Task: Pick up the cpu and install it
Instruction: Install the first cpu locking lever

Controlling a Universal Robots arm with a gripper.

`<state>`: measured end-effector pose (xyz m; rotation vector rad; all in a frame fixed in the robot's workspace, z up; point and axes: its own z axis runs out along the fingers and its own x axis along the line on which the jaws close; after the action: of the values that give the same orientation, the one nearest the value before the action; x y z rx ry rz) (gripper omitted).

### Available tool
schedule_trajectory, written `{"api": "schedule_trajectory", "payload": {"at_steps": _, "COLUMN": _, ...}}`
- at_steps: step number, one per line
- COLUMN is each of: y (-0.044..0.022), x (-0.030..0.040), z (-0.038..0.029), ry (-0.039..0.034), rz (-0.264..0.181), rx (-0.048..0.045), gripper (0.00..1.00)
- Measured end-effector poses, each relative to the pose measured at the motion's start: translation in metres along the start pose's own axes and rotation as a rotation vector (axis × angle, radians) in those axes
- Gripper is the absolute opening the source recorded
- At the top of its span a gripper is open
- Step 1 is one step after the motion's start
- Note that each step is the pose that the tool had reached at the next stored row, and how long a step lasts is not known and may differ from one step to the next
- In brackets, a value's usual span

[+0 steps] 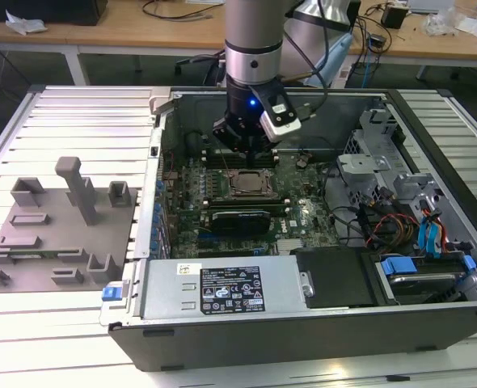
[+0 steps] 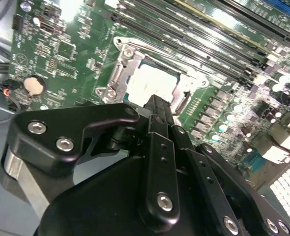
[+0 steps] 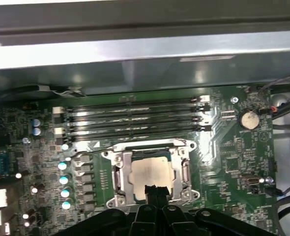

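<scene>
The cpu [image 1: 246, 183] lies flat in the metal-framed socket [image 3: 116, 172] of the green motherboard [image 1: 299, 174], inside the open computer case. Its pale silvery top faces up in both wrist views [image 2: 152, 81] [image 3: 152, 172]. My gripper [image 1: 246, 153] hangs a little above the socket. Its black fingertips [image 3: 155, 191] are pressed together over the cpu's near edge, with nothing between them. In the second wrist view the shut fingers [image 2: 157, 105] cover one edge of the chip. I cannot tell whether the tips touch the cpu.
Memory slots [image 3: 135, 118] run alongside the socket, and a coin battery [image 3: 248, 119] sits beside them. A grey tray [image 1: 52, 234] with blocks and posts rests on the slatted table at the exterior view's left. The power supply [image 1: 222, 287], drive cage [image 1: 376, 153] and cables [image 1: 392, 226] crowd the case.
</scene>
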<state>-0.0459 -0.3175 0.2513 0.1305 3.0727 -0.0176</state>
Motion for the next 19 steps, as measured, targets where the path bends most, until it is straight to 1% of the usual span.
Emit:
{"api": "schedule_trajectory", "payload": {"at_steps": 3, "y": -0.0005, "x": 0.0056, "z": -0.0004, "ry": 0.0000, "rz": 0.000, "rx": 0.0000, "gripper": 0.11}}
{"api": "schedule_trajectory", "payload": {"at_steps": 4, "y": -0.0007, "x": 0.0085, "z": -0.0006, "ry": -0.0001, "rz": 0.000, "rx": 0.0000, "gripper": 0.11}}
{"api": "schedule_trajectory", "payload": {"at_steps": 6, "y": -0.0009, "x": 0.0115, "z": -0.0007, "ry": 0.0000, "rz": 0.000, "rx": -0.0001, "gripper": 0.11}}
{"api": "schedule_trajectory", "payload": {"at_steps": 8, "y": -0.0014, "x": 0.0167, "z": -0.0011, "ry": 0.0000, "rz": 0.000, "rx": 0.0000, "gripper": 0.11}}
{"api": "schedule_trajectory", "payload": {"at_steps": 16, "y": -0.0025, "x": 0.0308, "z": -0.0021, "ry": 0.0000, "rz": 0.000, "rx": 0.0001, "gripper": 0.11}}
{"api": "schedule_trajectory", "payload": {"at_steps": 17, "y": -0.0028, "x": 0.0342, "z": -0.0023, "ry": 0.0000, "rz": 0.000, "rx": 0.0000, "gripper": 0.11}}
{"api": "schedule_trajectory", "payload": {"at_steps": 19, "y": -0.0032, "x": 0.0387, "z": -0.0026, "ry": 0.0000, "rz": 0.000, "rx": 0.0001, "gripper": 0.11}}
